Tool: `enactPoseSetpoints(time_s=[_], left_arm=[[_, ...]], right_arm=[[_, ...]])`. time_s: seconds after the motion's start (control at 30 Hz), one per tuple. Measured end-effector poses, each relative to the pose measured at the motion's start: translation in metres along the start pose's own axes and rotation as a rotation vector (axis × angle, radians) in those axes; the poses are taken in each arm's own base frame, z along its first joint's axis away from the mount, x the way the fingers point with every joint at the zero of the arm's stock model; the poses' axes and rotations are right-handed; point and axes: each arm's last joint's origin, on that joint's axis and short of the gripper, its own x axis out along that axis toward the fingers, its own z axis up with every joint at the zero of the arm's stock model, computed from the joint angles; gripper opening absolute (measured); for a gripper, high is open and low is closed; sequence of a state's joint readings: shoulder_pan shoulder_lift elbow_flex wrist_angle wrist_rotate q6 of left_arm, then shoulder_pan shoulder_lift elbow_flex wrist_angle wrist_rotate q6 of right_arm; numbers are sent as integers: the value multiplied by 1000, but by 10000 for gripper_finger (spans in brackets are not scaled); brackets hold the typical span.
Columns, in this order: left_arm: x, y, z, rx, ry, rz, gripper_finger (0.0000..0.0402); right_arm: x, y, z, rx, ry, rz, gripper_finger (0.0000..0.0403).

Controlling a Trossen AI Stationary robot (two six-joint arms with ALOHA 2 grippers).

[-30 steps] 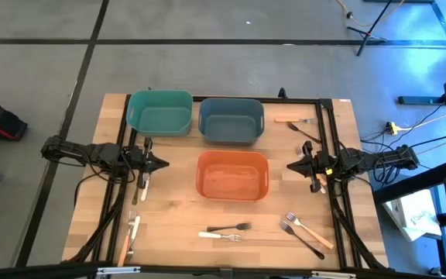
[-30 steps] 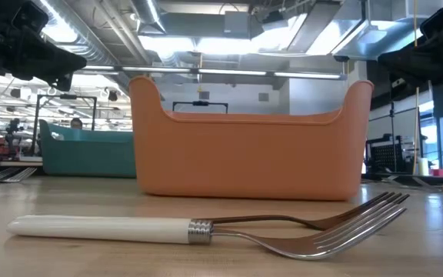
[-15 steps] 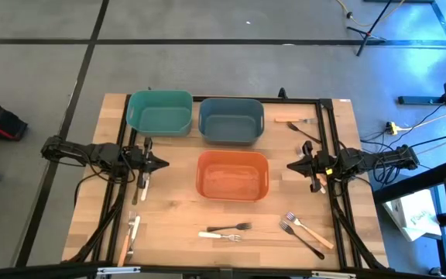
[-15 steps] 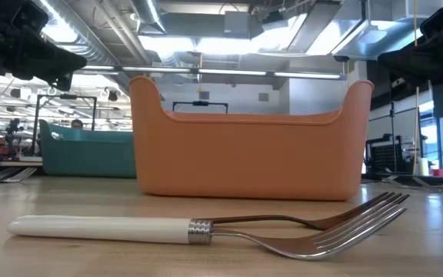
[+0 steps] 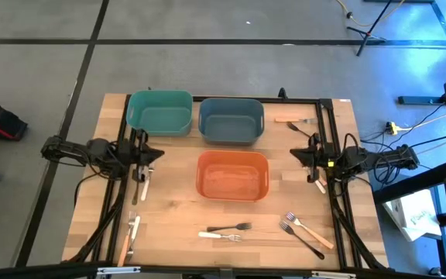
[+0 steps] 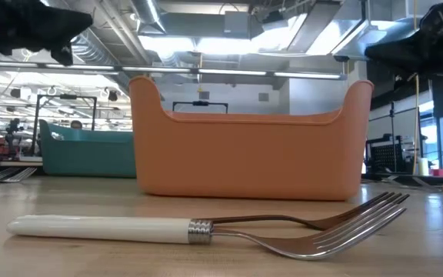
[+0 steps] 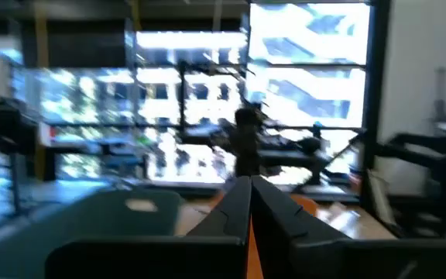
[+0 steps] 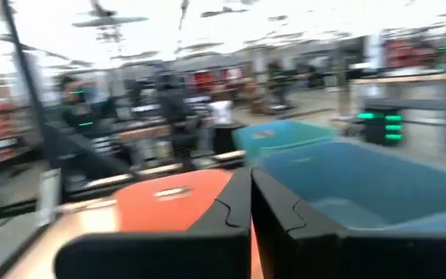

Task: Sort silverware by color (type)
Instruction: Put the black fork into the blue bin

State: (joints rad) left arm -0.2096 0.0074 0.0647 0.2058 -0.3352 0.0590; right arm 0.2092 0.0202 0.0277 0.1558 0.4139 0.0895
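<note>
Presently both grippers closed and empty; nothing sorted.
Left gripper [image 5: 152, 154] points to 3 o'clock; nearest utensil [image 5: 143, 187] just at its 6 o'clock, long axis 12-to-6; right gripper [image 5: 298, 155] well apart.

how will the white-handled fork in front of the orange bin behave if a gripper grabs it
The white fork looks stiff: metal tines, solid handle. It lies flat and low on the table, so gripping it may be hard. The rounded, smooth handle could slip or roll a little between fingers. Probably light.
</note>
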Motion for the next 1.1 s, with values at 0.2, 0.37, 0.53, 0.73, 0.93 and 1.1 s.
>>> enactPoseSetpoints(time_s=[0.2, 0.37, 0.53, 0.73, 0.93, 1.1], left_arm=[[2, 8, 6, 45, -45, 212, 6], [8, 16, 5, 115, -32, 310, 6], [19, 22, -2, 129, 15, 323, 6], [28, 28, -11, 135, 82, 330, 6], [36, 29, -23, 159, 177, 293, 6], [40, 27, -25, 153, 175, 215, 6]], right_arm=[[4, -5, 18, -125, 35, -276, 1], [14, -10, 29, -239, 93, -447, 1], [32, -26, 37, -334, 200, -604, 1], [54, -59, 50, -359, 411, -707, 1], [70, -100, 52, -261, 585, -778, 1], [76, -126, 44, -180, 810, -823, 1]])
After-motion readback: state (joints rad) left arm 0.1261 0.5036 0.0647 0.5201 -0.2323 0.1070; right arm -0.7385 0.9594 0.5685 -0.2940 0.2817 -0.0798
